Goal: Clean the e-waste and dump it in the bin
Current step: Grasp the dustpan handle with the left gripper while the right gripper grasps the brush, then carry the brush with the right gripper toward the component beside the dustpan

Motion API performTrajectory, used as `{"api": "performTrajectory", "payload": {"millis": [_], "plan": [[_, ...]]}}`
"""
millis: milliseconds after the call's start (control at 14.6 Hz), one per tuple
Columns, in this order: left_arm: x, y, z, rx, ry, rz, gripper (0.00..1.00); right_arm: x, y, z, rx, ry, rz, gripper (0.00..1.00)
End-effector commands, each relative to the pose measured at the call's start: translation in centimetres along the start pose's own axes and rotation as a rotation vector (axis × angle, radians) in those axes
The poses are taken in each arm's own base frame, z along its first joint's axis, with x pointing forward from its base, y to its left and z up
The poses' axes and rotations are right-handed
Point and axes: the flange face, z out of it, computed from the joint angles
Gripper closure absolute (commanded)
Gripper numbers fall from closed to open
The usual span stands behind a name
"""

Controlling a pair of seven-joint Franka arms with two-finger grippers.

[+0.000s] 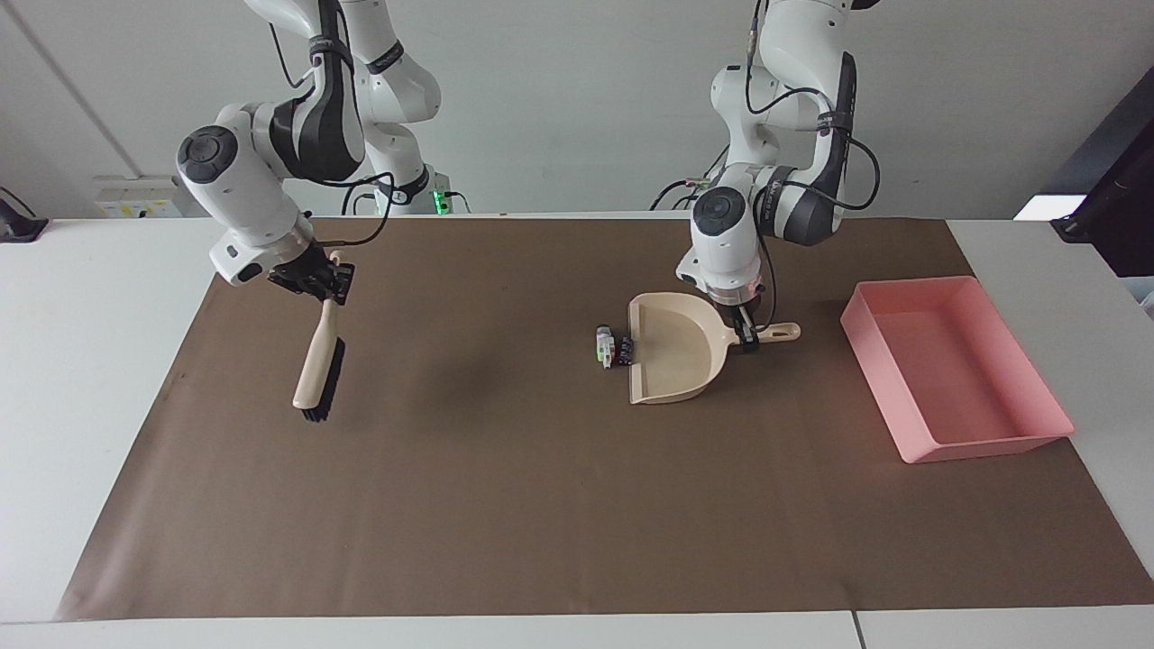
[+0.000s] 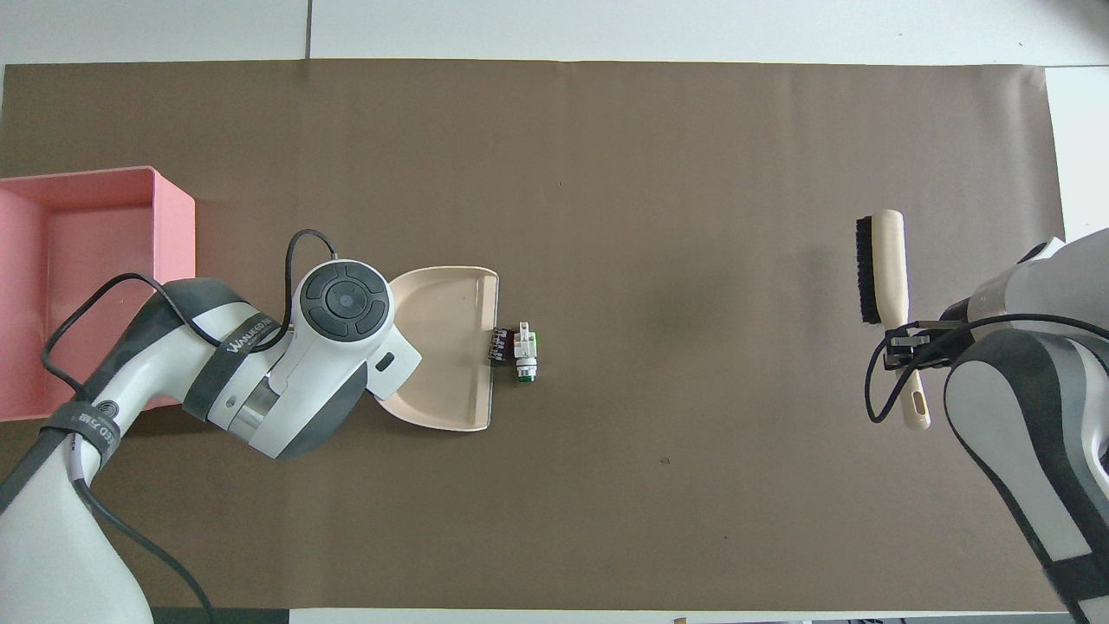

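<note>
The e-waste (image 1: 613, 348), a whitish and green bit with small black pieces, lies on the brown mat against the open lip of the beige dustpan (image 1: 674, 356). It also shows in the overhead view (image 2: 518, 351), beside the dustpan (image 2: 446, 347). My left gripper (image 1: 746, 341) is closing on the dustpan's handle, close to the pan body. My right gripper (image 1: 317, 281) is shut on the handle of a beige brush (image 1: 317, 383) with black bristles and holds it above the mat at the right arm's end. The pink bin (image 1: 992, 445) stands at the left arm's end.
The brown mat (image 1: 541, 523) covers most of the white table. In the overhead view the bin (image 2: 173, 225) lies partly under my left arm, and the brush (image 2: 885, 260) hangs over the mat near its edge.
</note>
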Motion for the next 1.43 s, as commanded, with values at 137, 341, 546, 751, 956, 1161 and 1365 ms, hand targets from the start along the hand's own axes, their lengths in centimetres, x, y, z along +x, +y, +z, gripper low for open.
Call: {"api": "performTrajectory", "payload": {"millis": [137, 341, 546, 751, 956, 1161, 1365], "plan": [[-0.3, 0.1, -0.4, 0.014, -0.019, -0.013, 0.71, -2.6, -8.7, -1.0, -0.068, -0.022, -0.028, 1.00], [-0.5, 0.1, -0.4, -0.007, -0.036, -0.019, 1.00, -5.1, -15.2, 0.7, -0.098, -0.023, -0.063, 1.00], [-0.7, -0.1, -0.7, -0.019, -0.048, -0.020, 1.00, -7.3, -21.4, 3.7, -0.116, 0.003, -0.060, 1.00], [-0.7, -0.1, -0.7, -0.019, -0.050, -0.007, 1.00, -9.4, -26.4, 6.4, -0.127, 0.004, -0.098, 1.00], [-0.5, 0.0, -0.7, -0.009, -0.056, 0.003, 1.00, -10.4, -29.6, 8.7, -0.121, 0.012, -0.100, 1.00], [0.1, 0.5, -0.8, 0.018, -0.091, 0.047, 1.00, -11.5, -32.9, 10.4, -0.077, 0.021, -0.088, 1.00], [0.2, 0.5, -0.8, 0.024, -0.101, 0.086, 1.00, -12.4, -36.9, 13.0, -0.068, 0.051, -0.045, 1.00]]}}
